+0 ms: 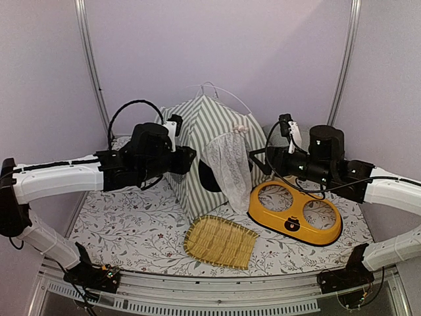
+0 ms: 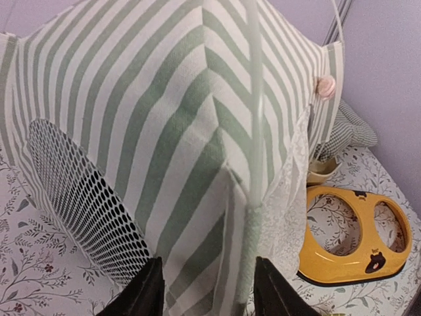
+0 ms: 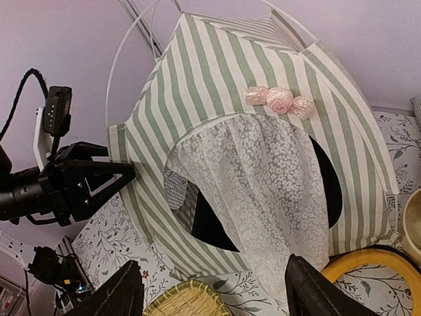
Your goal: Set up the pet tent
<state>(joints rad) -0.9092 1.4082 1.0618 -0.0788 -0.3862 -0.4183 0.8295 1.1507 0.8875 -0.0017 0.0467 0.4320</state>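
pet tent [image 1: 204, 151] stands upright on the table [image 1: 131, 224]; left gripper [image 2: 207, 289] spread open astride its corner pole [image 2: 253, 131], right gripper [image 3: 217, 293] open too, facing the lace curtain [image 3: 263, 178]; I'd pinch the pole itself, not loose fabric

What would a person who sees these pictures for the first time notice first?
The striped tent stands at the middle of the table, its lace curtain hanging over the door. Right of it lies a yellow two-hole dish stand, and a woven tray sits in front.
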